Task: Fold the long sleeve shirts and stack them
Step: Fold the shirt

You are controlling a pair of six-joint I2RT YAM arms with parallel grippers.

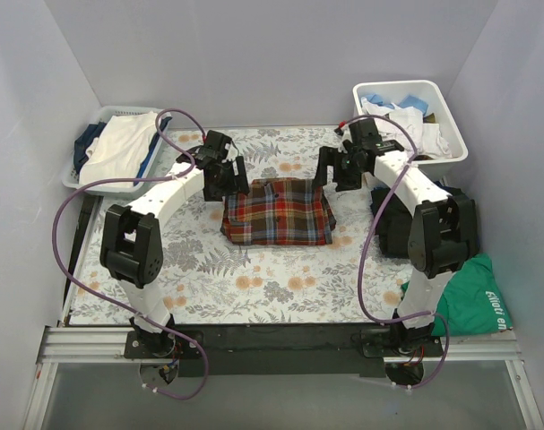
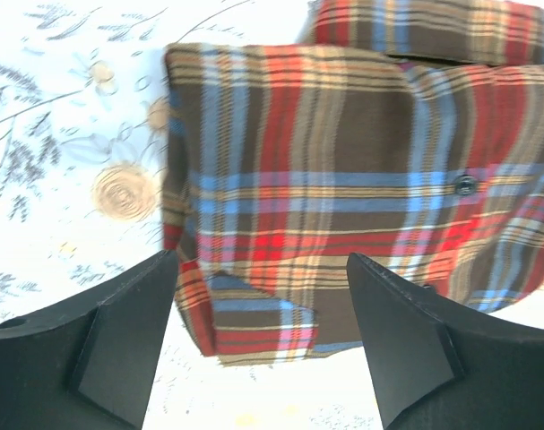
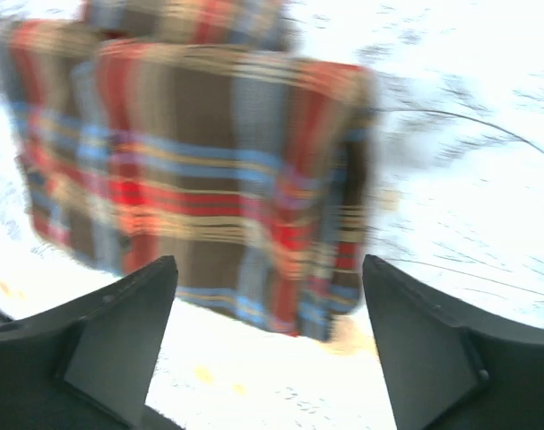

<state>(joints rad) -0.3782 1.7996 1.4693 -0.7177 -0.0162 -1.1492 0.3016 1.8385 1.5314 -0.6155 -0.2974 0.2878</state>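
Observation:
A folded plaid shirt [image 1: 279, 211] in red, brown, blue and yellow lies flat on the floral tablecloth [image 1: 254, 278] at the centre. My left gripper [image 1: 223, 176] hovers open above the shirt's left far corner; its wrist view shows the plaid shirt [image 2: 343, 188] below, with nothing between the fingers [image 2: 128, 331]. My right gripper [image 1: 336, 167] hangs open over the shirt's right far corner; the plaid shirt [image 3: 209, 170] is blurred in its view and the fingers [image 3: 415, 340] hold nothing. A black folded garment [image 1: 392, 224] lies at the right, partly behind the right arm.
A white basket [image 1: 110, 152] with white and blue clothes stands at the back left. A white bin [image 1: 410, 116] with white and blue clothes stands at the back right. A green garment [image 1: 473, 296] lies at the front right.

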